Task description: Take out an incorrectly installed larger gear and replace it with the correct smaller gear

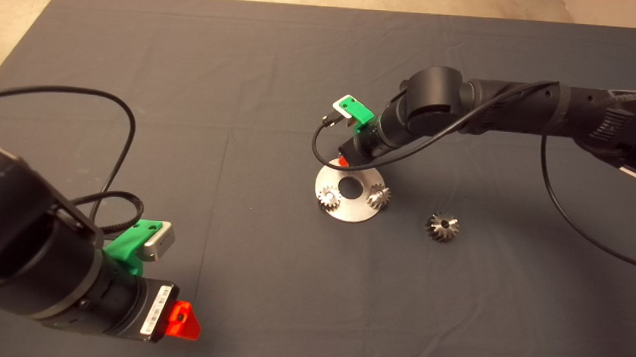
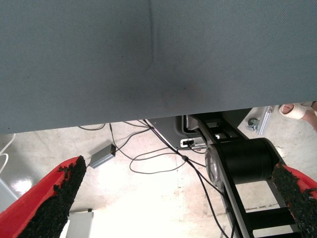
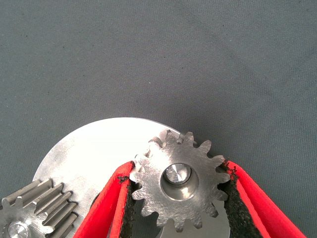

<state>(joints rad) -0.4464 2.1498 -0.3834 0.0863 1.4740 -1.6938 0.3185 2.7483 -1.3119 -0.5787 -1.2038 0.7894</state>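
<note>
The larger gear (image 1: 443,227), shiny with flared teeth, lies on the mat to the right of the round steel plate (image 1: 350,212), apart from both grippers. My right gripper (image 1: 345,162) hangs over the plate's far edge and hides the smaller gear in the head view. In the right wrist view the smaller gear (image 3: 179,181) is held above the plate (image 3: 94,148) with a pin showing in its centre hole. The right gripper (image 3: 178,166) is shut on it, its pads (image 3: 229,198) touching the teeth on both sides. My left gripper (image 1: 182,319) is parked at the lower left, open.
Two other small gears (image 1: 329,197) (image 1: 379,196) stand on the plate's near side, either side of its centre hole (image 1: 350,187). One of them (image 3: 34,208) shows in the right wrist view. The left wrist view shows the mat's edge, floor cables and a person's foot (image 2: 297,109).
</note>
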